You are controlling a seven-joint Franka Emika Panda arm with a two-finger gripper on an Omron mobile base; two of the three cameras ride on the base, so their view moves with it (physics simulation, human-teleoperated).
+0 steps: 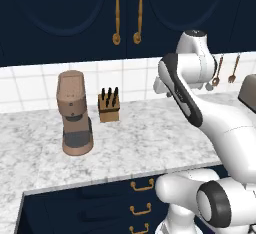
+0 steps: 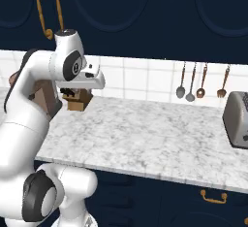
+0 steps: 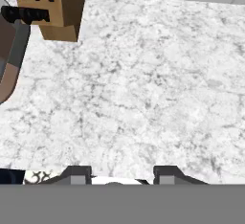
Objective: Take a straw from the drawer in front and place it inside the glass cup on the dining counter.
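The straw itself is out of sight. Going by the task, it should lie in one of the drawers (image 1: pixel 142 185) under the front edge of the marble worktop (image 3: pixel 143 74), and those drawer fronts with brass handles look shut. That puts it below the jaws and back toward the base, with the stone slab in between.

The gripper (image 3: pixel 122 174) hovers over bare marble. Its two fingertips (image 3: pixel 79 172) stand partly apart with nothing between them.

The first risk is coming straight down from here, which would drive the fingertips into the worktop instead of reaching a handle. The arm probably has to pull back past the edge and drop lower first.

The second risk is the handle itself. It is thin and curved, so a half-spread jaw arriving off-centre could slip off it, or push the drawer front rather than hook it.

The knife block (image 3: pixel 57 12) sits ahead and to one side of the jaws, with the brown coffee machine just beyond it. A wide elbow swing while folding back could clip either one. The toaster (image 2: pixel 237 119) and the hanging utensils (image 2: pixel 191 83) are well off to the other side and seem safe.

Picking the wrong drawer of the stack would also cost a wasted pull.
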